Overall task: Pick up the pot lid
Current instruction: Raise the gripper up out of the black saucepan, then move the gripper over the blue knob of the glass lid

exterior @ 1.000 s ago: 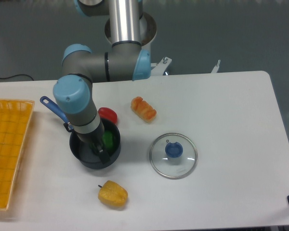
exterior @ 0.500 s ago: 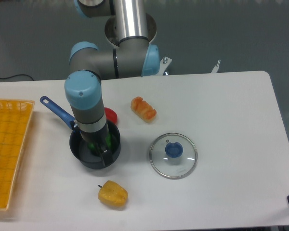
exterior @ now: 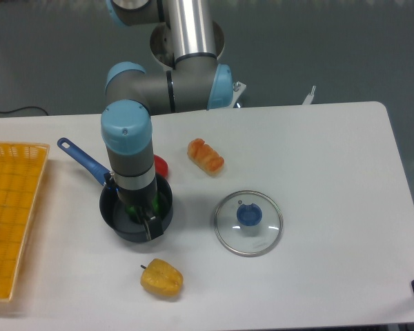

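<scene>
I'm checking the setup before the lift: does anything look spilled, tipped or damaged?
Nothing stands out. The glass lid lies flat, blue knob up, and the black pan sits upright; no spill or damage shows.

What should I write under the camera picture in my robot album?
A robot arm above a black pan, with the clear lid lying nearby.

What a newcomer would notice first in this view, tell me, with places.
Probably the gray robot arm, reaching from the back over the black pan. Next, the bright yellow tray at the left edge, then the clear pot lid with its blue knob, right of the pan.
</scene>
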